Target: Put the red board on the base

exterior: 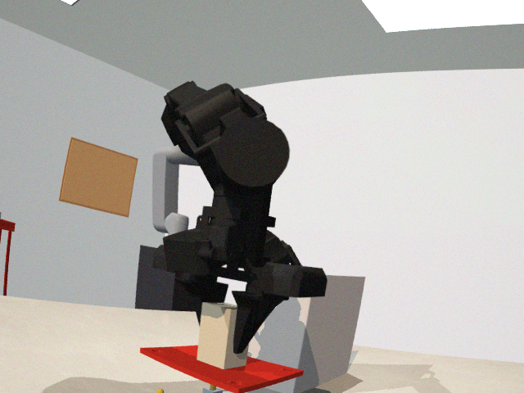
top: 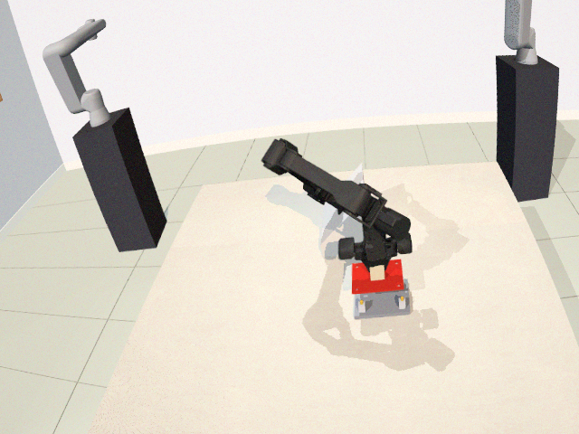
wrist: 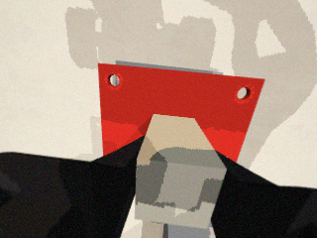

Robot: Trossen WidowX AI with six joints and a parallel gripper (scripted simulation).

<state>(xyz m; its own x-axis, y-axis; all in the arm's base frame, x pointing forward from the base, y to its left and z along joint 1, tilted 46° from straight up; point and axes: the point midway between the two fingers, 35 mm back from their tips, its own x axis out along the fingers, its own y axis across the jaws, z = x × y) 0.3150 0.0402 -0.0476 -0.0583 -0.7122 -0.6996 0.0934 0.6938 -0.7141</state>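
A red board [top: 362,282] [exterior: 182,361] [wrist: 173,94], handle side up, hangs above the grey base [top: 383,309] [wrist: 168,66], held aloft and not yet seated on its posts. The claw [top: 377,270] [exterior: 219,325] [wrist: 171,143] of a black robot arm [top: 343,186] [exterior: 243,203] pinches the square handle [top: 377,272] [exterior: 215,334] [wrist: 180,174] between its fingers. In the top view, two gold pins [top: 361,302] [exterior: 160,390] stand in plain sight at the base's near side, beyond the board's edge, suggesting the holes are not lined up there. The pickup is done and the carry looks mostly complete; alignment, lowering, release and withdrawal remain. The base rests on the tabletop [top: 224,289] [exterior: 84,334] [wrist: 40,109], beside shadows cast by the arm. Whether the far holes sit over their pins cannot be told, as the board hides that side.
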